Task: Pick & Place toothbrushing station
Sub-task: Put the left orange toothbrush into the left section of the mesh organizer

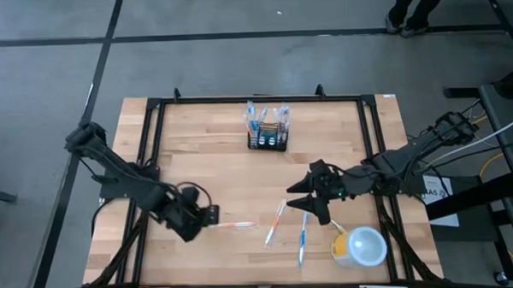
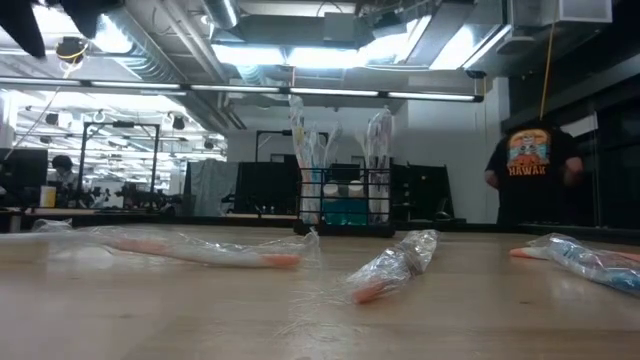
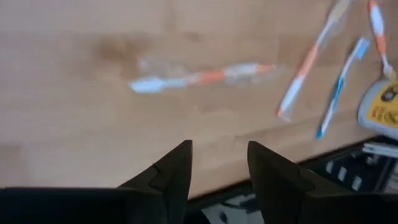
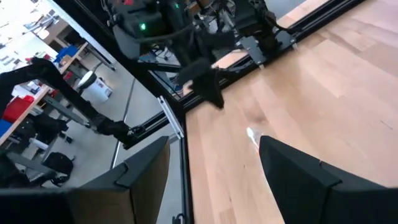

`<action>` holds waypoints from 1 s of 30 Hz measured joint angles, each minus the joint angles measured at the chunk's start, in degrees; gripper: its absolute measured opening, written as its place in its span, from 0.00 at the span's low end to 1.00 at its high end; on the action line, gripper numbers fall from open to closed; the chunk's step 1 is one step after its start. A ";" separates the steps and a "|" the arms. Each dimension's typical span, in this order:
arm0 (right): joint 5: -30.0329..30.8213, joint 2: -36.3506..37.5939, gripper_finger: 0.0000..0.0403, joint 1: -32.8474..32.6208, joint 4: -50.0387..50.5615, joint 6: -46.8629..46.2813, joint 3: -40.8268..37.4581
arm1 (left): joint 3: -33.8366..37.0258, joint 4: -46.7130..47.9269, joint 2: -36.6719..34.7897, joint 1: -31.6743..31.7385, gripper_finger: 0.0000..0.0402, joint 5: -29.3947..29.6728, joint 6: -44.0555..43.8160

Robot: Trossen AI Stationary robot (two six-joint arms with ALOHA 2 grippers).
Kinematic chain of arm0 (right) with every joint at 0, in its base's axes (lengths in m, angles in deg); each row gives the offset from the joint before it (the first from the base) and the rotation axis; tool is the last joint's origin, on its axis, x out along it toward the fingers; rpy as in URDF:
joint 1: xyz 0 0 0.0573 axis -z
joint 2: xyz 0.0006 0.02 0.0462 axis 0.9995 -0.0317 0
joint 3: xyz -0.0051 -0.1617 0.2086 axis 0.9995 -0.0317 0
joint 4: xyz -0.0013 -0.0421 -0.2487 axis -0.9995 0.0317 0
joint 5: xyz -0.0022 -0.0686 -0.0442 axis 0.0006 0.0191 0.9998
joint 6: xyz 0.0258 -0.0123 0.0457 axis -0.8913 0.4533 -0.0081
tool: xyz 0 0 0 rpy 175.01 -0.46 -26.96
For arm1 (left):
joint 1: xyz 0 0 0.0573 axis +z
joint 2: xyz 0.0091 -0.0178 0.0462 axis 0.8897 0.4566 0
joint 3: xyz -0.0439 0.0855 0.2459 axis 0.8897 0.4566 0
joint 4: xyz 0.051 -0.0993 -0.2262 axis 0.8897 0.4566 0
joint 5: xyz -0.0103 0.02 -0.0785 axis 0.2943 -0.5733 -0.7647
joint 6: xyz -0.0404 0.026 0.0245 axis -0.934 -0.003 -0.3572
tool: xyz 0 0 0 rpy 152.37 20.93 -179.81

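Holder [image 1: 267,135], black mesh, standing at the far middle of the table [image 1: 206,171] with several wrapped brushes already upright in it. Four more brushes lying loose near the front edge: an orange-and-white one [image 1: 236,224] just beside the left gripper [image 1: 209,216], another orange one [image 1: 275,225] and a blue one [image 1: 302,241] side by side under the right gripper [image 1: 303,204], one more by the cup. Left gripper hovering low with fingers spread a moderate gap, holding nothing, nearest brush lying just ahead of it in the wrist view [image 3: 199,78]. Right gripper hanging above the pair with fingers partly open, also empty. Judging by this, still in the picking stage: reaching for a loose brush, next closing on its handle, lifting, carrying to the holder. Slippery wrapping probably calling for a centred pinch. White cup [image 1: 360,246] sitting at the front right corner. Pale wooden tabletop in a black frame; grey floor around; a person in a black printed shirt [image 2: 530,170] standing beyond the table.
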 joint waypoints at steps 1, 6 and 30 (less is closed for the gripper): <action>0.48 0.00 0.62 -0.37 0.04 -0.08 0.00 | -0.04 -2.05 1.59 0.21 0.36 -0.47 0.00; 2.97 0.15 0.62 -2.80 0.00 -0.30 0.00 | -0.02 -8.55 9.86 0.50 0.31 -3.48 -0.47; 16.43 1.11 0.62 -14.12 -4.72 -3.66 0.00 | 6.05 -14.50 23.02 14.30 0.30 -6.61 22.24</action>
